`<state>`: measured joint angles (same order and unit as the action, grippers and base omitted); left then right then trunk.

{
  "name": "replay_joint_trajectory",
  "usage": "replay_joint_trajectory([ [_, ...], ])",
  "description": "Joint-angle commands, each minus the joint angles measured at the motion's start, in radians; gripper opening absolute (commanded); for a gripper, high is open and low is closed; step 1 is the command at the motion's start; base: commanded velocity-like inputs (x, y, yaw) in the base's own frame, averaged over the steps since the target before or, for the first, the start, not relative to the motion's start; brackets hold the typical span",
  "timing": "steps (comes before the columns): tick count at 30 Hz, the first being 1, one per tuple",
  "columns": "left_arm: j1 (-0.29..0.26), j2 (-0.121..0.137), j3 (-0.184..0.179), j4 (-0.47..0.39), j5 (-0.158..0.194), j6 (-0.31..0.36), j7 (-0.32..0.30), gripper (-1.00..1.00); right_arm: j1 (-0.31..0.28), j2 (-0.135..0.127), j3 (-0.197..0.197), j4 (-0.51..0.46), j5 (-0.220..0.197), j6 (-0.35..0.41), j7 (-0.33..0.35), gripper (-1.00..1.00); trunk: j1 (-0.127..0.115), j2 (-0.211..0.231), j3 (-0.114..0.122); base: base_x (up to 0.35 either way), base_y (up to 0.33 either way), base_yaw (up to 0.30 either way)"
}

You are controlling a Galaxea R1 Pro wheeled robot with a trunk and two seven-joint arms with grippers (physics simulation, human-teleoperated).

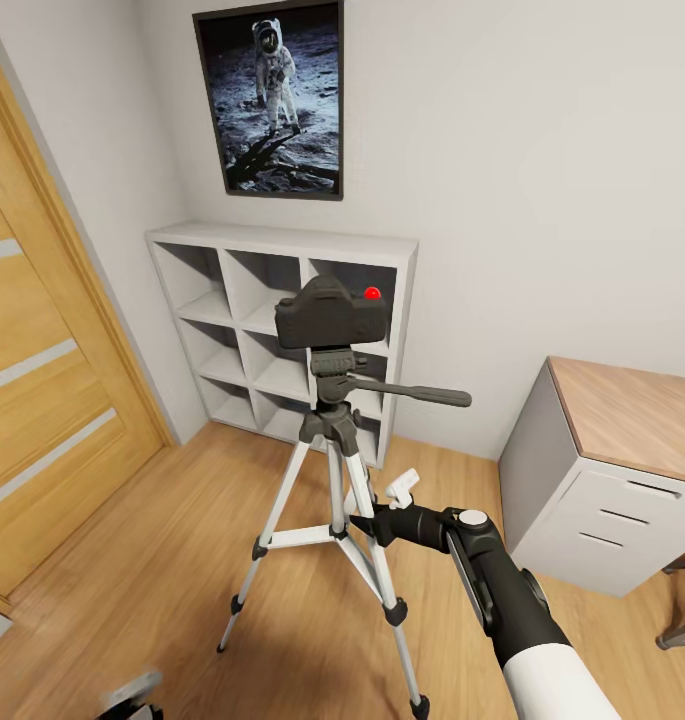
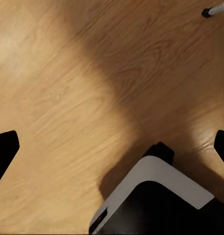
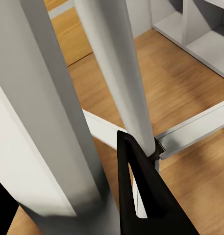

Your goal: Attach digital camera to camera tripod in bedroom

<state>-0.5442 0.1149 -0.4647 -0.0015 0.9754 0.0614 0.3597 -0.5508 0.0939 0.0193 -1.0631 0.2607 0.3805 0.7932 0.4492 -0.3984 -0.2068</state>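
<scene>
The digital camera (image 1: 330,312) sits on the camera tripod (image 1: 334,470); my right end effector (image 1: 374,515), whose grip I cannot tell, should back away.

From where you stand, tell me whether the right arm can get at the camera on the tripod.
Probably yes. The digital camera sits atop the camera tripod, nothing over or beside it. The right claw is low among the tripod legs, so the arm must back out and rise first.

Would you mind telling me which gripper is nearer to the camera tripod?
Right. The right gripper sits against the camera tripod legs; the left gripper hangs over bare floor, away from a tripod foot.
</scene>
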Motion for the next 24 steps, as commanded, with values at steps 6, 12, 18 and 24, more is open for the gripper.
replay_joint_trajectory([
  [6, 0.062, -0.074, -0.009, 0.0, 0.004, -0.003, -0.018, 1.0, 0.0, -0.001, -0.002, 0.008, 0.035, 0.001, 0.004, -1.0, 0.001, -0.002, -0.002, 0.0, 0.0, 0.0],
  [12, 0.142, -0.09, -0.008, 0.001, 0.006, -0.001, -0.023, 1.0, -0.001, -0.015, -0.002, 0.008, 0.035, 0.001, 0.004, -1.0, 0.001, -0.002, -0.002, 0.0, 0.0, 0.0],
  [18, 0.193, -0.093, -0.008, 0.001, 0.006, -0.002, -0.029, 1.0, -0.001, -0.022, -0.002, 0.007, 0.035, 0.001, 0.004, -1.0, 0.001, -0.002, -0.002, 0.0, 0.0, 0.0],
  [24, 0.216, -0.094, -0.008, 0.002, 0.006, -0.005, -0.03, 1.0, 0.0, -0.023, -0.002, 0.007, 0.032, 0.003, 0.004, -1.0, 0.001, -0.002, -0.002, 0.0, 0.0, 0.0],
])
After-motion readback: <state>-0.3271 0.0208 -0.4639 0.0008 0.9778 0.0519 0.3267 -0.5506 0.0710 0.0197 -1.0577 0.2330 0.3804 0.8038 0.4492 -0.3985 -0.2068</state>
